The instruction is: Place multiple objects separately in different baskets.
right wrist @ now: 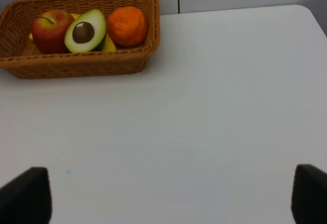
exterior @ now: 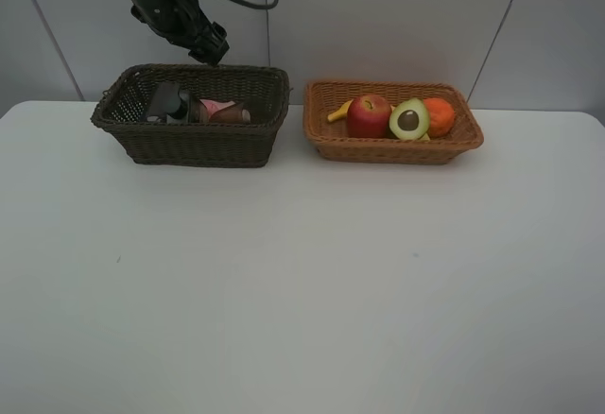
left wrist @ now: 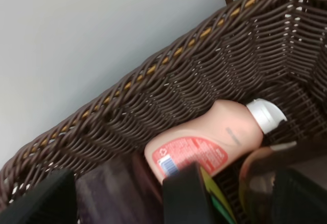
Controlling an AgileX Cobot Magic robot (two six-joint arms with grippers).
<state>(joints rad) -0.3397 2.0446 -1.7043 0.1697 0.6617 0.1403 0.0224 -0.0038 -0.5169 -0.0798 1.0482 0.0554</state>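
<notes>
Left claw (exterior: 210,53) spread wide and empty above dark woven wicker basket (exterior: 194,140), smooth pink bottle (left wrist: 204,142) lying below it, right claw (right wrist: 168,196) wide open, empty, over plain white bench (right wrist: 214,106).

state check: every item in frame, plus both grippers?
dark brown basket: holds bottles and a cup
pink bottle: lying on its side, cap on
brownish cup: in the dark basket
tan basket: holds fruit
apple: upright
avocado half: cut face and pit showing
orange: at the basket's right end
banana: mostly hidden behind the apple
left gripper: open, above the dark basket
right gripper: open, empty
</notes>
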